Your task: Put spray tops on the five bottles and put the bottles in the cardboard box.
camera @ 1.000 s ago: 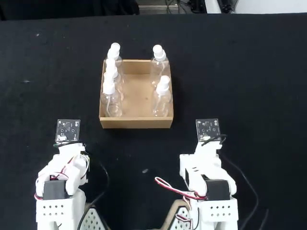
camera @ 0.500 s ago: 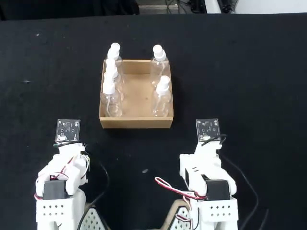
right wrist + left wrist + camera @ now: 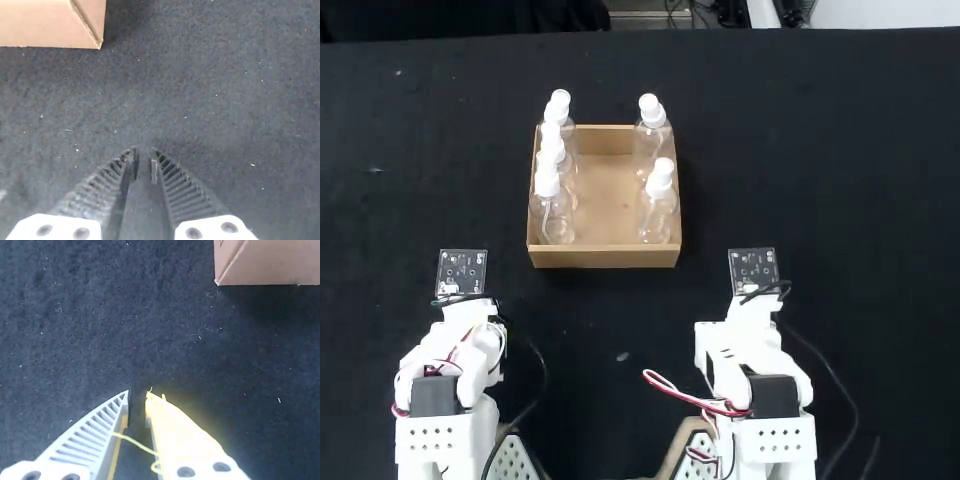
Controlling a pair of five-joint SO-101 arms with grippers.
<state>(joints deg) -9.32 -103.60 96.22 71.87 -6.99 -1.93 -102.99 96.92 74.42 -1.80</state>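
The cardboard box [image 3: 604, 256] sits mid-table in the high view. Several clear bottles with white spray tops stand upright in it: three along its left wall [image 3: 552, 205] and two along its right wall [image 3: 658, 200]. Both arms are folded back at the near table edge, well short of the box. My left gripper [image 3: 137, 396] is shut over bare black cloth, with a box corner [image 3: 235, 265] farther out. My right gripper [image 3: 143, 155] is shut too, holding nothing, with another box corner [image 3: 75, 25] ahead.
Black cloth [image 3: 820, 150] covers the whole table. A small pale speck [image 3: 622, 356] lies between the two arm bases. Red and white cables [image 3: 680, 392] trail by the right arm's base.
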